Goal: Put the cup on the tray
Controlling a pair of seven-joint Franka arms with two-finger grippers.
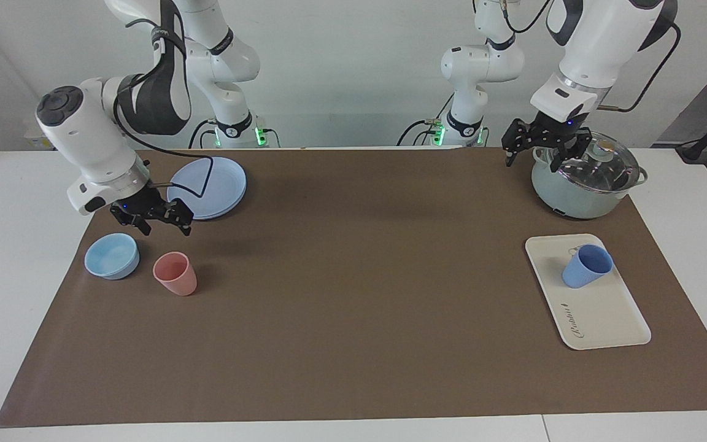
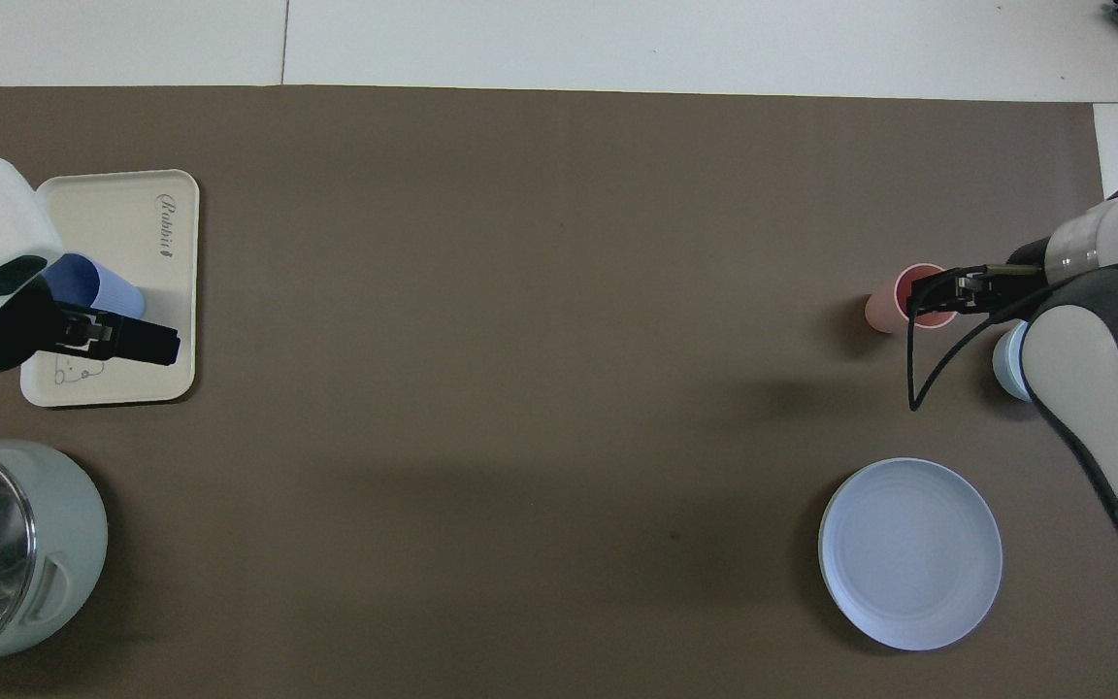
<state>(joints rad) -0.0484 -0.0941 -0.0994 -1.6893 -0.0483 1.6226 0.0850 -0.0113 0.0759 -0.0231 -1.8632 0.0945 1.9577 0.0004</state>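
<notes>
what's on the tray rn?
Only the periwinkle cup, upright, on the tray toward its pot-side end. Bear drawing and lettering otherwise bare. Cup's inside looks empty; its bottom isn't fully visible.

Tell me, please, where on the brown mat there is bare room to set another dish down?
The widest bare stretch is mid-mat, between the pink cup and the tray. The mat's edge farthest from the robots is also bare. It is crowded at the right arm's end, around the bowl and plate, and at the left arm's end, where the pot and the tray with the blue cup sit.
</notes>
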